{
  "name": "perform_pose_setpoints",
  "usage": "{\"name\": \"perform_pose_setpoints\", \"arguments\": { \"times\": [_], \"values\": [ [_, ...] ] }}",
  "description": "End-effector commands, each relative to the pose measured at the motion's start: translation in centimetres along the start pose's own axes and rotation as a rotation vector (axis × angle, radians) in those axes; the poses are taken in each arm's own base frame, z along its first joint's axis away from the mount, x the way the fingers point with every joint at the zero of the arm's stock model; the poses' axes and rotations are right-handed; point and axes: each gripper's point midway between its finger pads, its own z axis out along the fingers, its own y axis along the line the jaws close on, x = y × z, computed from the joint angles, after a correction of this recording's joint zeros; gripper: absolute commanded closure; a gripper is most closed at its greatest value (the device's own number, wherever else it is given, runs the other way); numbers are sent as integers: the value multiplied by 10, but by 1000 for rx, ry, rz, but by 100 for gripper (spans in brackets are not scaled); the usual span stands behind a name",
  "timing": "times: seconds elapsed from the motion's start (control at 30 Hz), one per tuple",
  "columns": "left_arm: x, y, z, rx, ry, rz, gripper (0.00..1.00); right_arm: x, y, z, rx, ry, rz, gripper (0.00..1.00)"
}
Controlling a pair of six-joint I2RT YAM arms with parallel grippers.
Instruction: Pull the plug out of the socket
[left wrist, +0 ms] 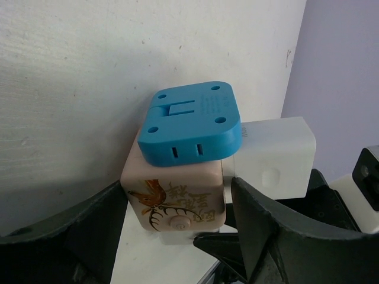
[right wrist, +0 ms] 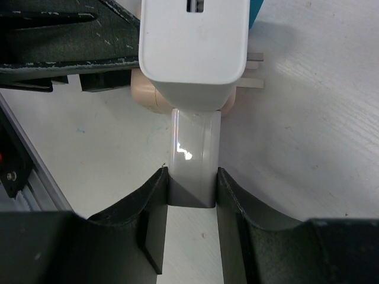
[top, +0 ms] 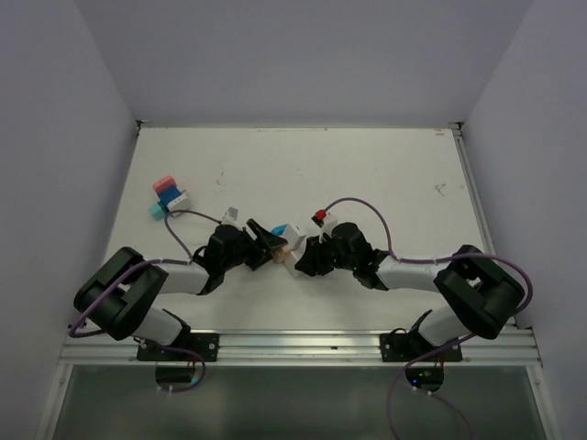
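A beige cube socket (left wrist: 177, 201) with a butterfly print carries a blue plug (left wrist: 192, 124) on top and a white block adapter (left wrist: 275, 157) on its right side. My left gripper (left wrist: 177, 189) is closing on the socket, one black finger against each side. In the right wrist view, a flat glossy white plug (right wrist: 195, 148) sticks out of the socket (right wrist: 145, 94) under the white adapter (right wrist: 192, 47). My right gripper (right wrist: 190, 177) is shut on this white plug. In the top view both grippers, left (top: 266, 240) and right (top: 307, 255), meet at the socket (top: 284, 247) at the table's middle front.
A pink, white and teal plug cluster (top: 168, 194) lies at the left. A red connector (top: 319, 217) on a purple cable sits on the right gripper. A metal rail (top: 303, 346) runs along the table's near edge.
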Motion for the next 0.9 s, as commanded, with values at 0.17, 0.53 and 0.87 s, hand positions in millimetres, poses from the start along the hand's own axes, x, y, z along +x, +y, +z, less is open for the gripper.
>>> {"name": "perform_pose_setpoints", "arguments": {
  "times": [0.17,0.53,0.87],
  "values": [
    [-4,-11,4,67,-26,6,45,-13,14,5,-46,-48,-18,100],
    [-5,0,-4,82,-71,-61,100,-9,21,4,-52,-32,31,100],
    [-42,-17,-20,144,-273,-133,100,17,23,3,1,34,37,100]
  ]
}}
